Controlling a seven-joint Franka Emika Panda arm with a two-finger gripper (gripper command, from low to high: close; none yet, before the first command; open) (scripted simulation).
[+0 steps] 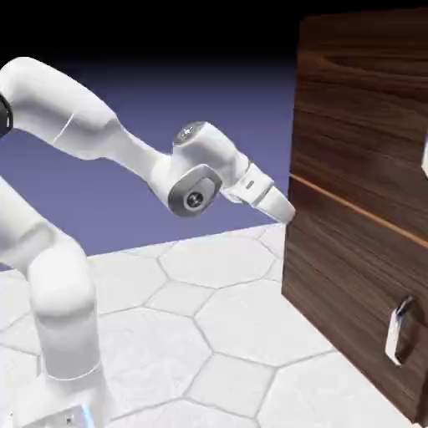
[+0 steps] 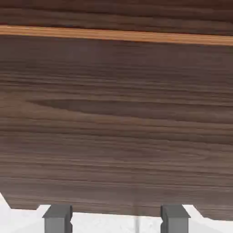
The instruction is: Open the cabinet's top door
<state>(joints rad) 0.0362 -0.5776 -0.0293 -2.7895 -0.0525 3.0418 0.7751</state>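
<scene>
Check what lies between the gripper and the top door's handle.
Exterior view: only the cabinet's wood front, crossed by a light strip, lies between gripper and handle.

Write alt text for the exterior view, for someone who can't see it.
A white robot arm reaches toward a closed, dark wood cabinet, its gripper at the panels' far edge. A silver handle shows on the lower panel; the floor is pale tile.

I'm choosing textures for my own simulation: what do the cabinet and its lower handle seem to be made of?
Cabinet: seemingly dark brown wood or a wood-look veneer, satin, with streaky horizontal grain. Lower handle: probably polished metal, silvery, with bright and dark reflections.
</scene>
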